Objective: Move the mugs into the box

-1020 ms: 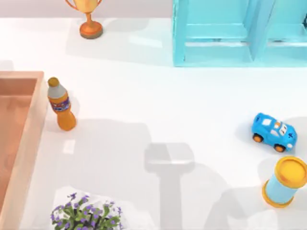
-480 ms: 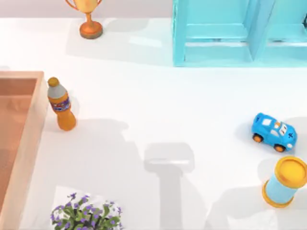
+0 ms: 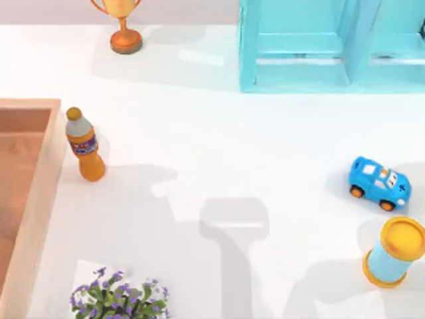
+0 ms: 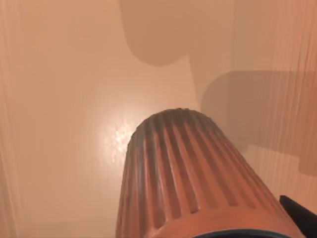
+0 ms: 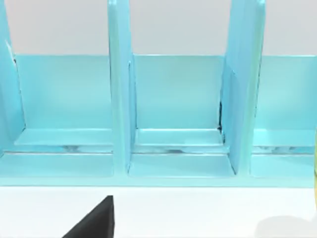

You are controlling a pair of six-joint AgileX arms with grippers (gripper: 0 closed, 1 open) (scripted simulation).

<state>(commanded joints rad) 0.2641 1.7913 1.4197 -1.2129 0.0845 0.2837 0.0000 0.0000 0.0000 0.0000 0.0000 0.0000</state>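
Left wrist view showed the dark brown ribbed mug (image 4: 193, 178) very close to the lens, its tapered body pointing away over the peach-orange floor of the box (image 4: 64, 99), with two soft shadows lying on that floor beyond it. A dark sliver of the left gripper (image 4: 299, 210) sat against the mug's wide end; whether the jaws pinched the mug or stood spread could not be told. Whether the mug touched the floor could not be told either. Right wrist view showed one black finger (image 5: 96, 220) of the right gripper low over the white desk (image 5: 198, 208), facing the light blue shelf unit (image 5: 173, 109) with its upright dividers; the state of these jaws could not be told. Top view, nearest edge first: a potted plant with purple flowers (image 3: 119, 299) stood at the near edge, left of centre, and the blue cylinder with the yellow-orange lid (image 3: 395, 252) stood upright near the right edge. Just beyond the cylinder sat a blue toy car (image 3: 378, 183). The box wall (image 3: 40, 199) ran along the left edge, and an orange drink bottle (image 3: 84, 146) stood just beside its far corner, outside it. Farthest off, the shelf unit stood at the back right and a gold trophy (image 3: 123, 26) at the back left.
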